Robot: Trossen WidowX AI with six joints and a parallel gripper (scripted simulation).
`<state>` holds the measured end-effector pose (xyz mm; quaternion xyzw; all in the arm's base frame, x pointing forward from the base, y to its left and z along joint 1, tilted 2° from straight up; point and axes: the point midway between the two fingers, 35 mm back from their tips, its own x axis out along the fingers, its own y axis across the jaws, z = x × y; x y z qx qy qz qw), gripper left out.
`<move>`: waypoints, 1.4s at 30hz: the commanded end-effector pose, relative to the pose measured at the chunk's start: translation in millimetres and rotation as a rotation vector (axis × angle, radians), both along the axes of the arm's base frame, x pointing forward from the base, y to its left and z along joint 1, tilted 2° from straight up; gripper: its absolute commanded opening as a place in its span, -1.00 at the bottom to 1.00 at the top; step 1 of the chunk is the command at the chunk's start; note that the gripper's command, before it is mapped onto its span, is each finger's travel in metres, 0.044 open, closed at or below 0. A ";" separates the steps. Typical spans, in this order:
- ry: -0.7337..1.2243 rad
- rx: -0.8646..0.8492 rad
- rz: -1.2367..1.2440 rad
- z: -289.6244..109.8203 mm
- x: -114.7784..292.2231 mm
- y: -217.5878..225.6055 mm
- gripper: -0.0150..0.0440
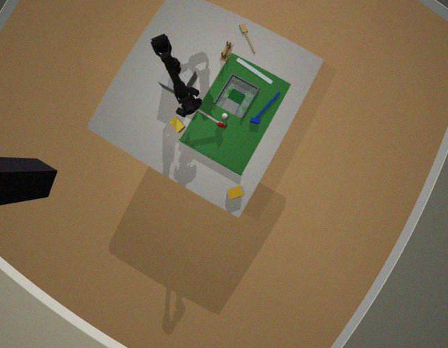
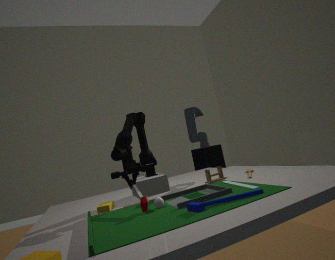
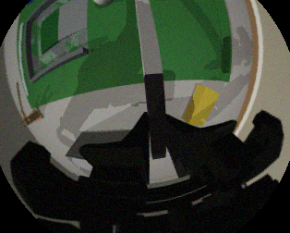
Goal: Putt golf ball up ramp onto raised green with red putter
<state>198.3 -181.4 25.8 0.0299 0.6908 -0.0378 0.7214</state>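
I'm seeing my arm (image 2: pixel 130 138) folding sharply at the elbow, forearm dropping steeply from its base toward the near edge of the green mat (image 1: pixel 231 146). My claw (image 2: pixel 132 182) is pointing down, clamping tight on the red putter (image 1: pixel 213 119) by its shaft.
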 end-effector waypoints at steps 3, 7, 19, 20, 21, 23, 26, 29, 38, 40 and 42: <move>-0.008 -0.008 -0.013 5.6 -0.9 6.8 -0.49; -0.008 -0.008 -0.013 25.2 -1.0 6.2 -0.49; -0.008 -0.007 -0.009 51.9 -3.5 8.0 -0.49; -0.008 -0.007 -0.009 51.9 -3.5 8.0 -0.49; -0.008 -0.007 -0.009 51.9 -3.5 8.0 -0.49; -0.008 -0.007 -0.009 51.9 -3.5 8.0 -0.49; -0.008 -0.007 -0.009 51.9 -3.5 8.0 -0.49; -0.008 -0.007 -0.009 51.9 -3.5 8.0 -0.49; -0.008 -0.007 -0.009 51.9 -3.5 8.0 -0.49; -0.008 -0.007 -0.009 51.9 -3.5 8.0 -0.49; -0.008 -0.007 -0.009 51.9 -3.5 8.0 -0.49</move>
